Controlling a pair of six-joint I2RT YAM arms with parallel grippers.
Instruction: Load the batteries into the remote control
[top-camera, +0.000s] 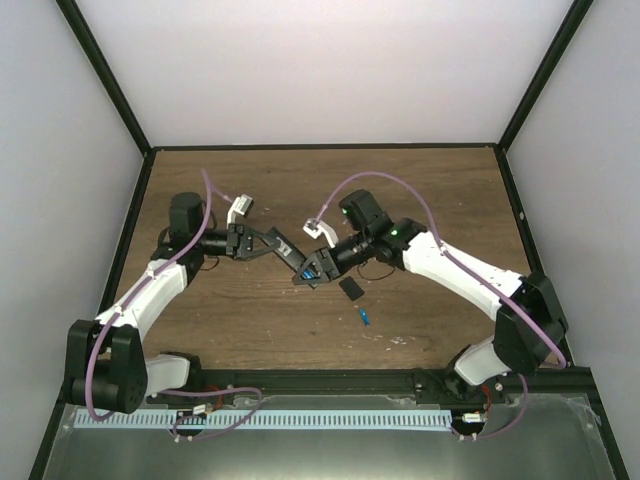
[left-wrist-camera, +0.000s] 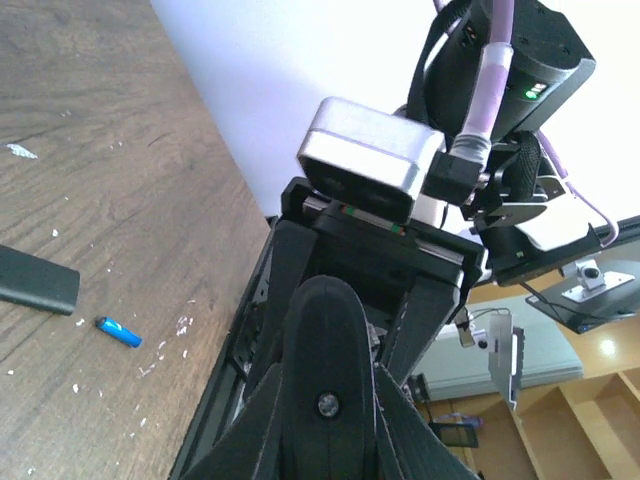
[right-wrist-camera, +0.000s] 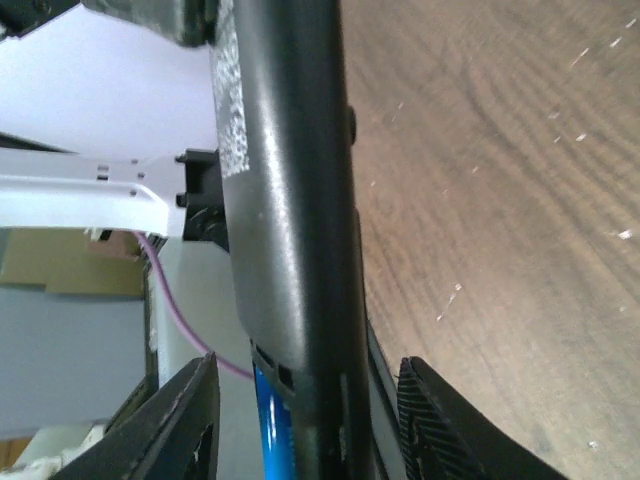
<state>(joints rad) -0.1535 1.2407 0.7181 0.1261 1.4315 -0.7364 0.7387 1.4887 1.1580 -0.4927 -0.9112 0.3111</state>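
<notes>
The left end effector (top-camera: 256, 241) is clamped narrow on one end of the remote control (right-wrist-camera: 290, 200), which is held above the desk (top-camera: 430, 200) at mid-frame. The right end effector (top-camera: 313, 270) stands wide, its fingers (right-wrist-camera: 190, 420) either side of the bar, with one blue battery (right-wrist-camera: 268, 420) against it. The other battery (top-camera: 365, 317) lies lower right, near a flat black piece (top-camera: 351, 288).

top cam overhead, facing down, wrist cams v close, top/left wrist share blue battery (top-camera: 365, 317)
</notes>
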